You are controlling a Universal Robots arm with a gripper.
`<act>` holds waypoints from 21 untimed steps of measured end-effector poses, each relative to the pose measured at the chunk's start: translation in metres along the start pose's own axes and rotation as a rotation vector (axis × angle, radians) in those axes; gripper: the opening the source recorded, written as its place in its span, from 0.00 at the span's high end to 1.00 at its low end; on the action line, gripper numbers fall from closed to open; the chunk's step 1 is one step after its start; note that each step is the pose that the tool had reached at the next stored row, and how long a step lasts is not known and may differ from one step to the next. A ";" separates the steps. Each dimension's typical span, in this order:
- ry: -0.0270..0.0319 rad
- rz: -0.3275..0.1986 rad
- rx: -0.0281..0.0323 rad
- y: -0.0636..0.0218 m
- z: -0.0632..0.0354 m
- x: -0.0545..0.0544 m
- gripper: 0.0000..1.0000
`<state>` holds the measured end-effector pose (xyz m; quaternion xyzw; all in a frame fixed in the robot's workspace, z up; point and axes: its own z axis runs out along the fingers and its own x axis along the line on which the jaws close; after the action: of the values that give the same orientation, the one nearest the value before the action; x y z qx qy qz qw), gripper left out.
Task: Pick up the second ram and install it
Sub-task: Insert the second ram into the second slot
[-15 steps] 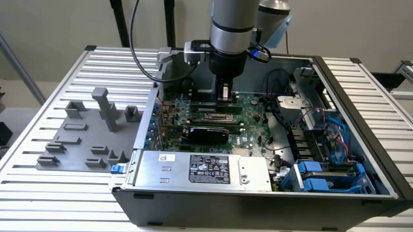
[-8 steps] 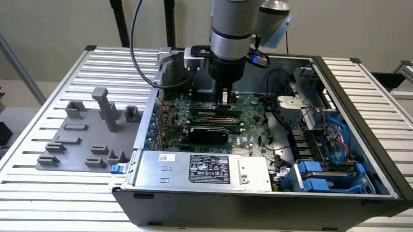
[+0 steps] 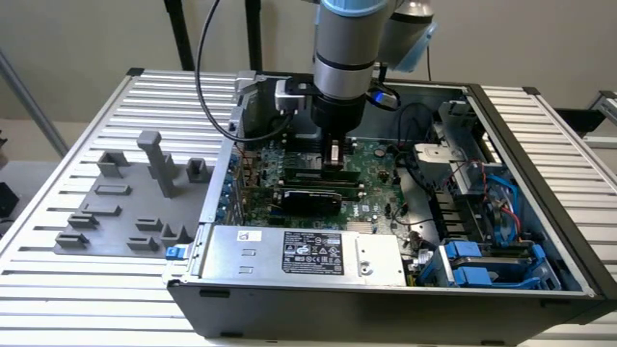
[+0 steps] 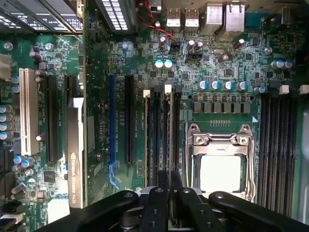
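One thin, stiff, fragile second ram (image 4: 167,145) sits edge-gripped in my tool (image 4: 168,193), fingers narrowed on it, above the motherboard (image 4: 217,63) slots.

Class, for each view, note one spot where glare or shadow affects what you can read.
Wrist view: the processor socket centre glares white, hiding its surface; the tool is a dark silhouette. Exterior view: the motherboard lies in shadow under the arm, while the power supply label stays readable.

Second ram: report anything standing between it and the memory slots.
Nothing visible does. The pincer holds the second ram edge-on just above the memory slots beside the processor socket, with no cable or part crossing between them.
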<state>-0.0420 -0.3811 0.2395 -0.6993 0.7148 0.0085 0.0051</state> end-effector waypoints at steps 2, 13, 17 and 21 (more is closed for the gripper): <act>-0.0001 0.000 0.0002 -0.0001 0.0010 0.000 1.00; 0.0023 0.000 0.0014 -0.0001 0.0091 0.000 1.00; 0.0023 0.000 0.0057 -0.0001 0.0092 0.000 1.00; 0.0027 0.000 0.0106 -0.0001 0.0091 0.000 1.00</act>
<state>-0.0420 -0.3810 0.2304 -0.6994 0.7147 0.0037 0.0078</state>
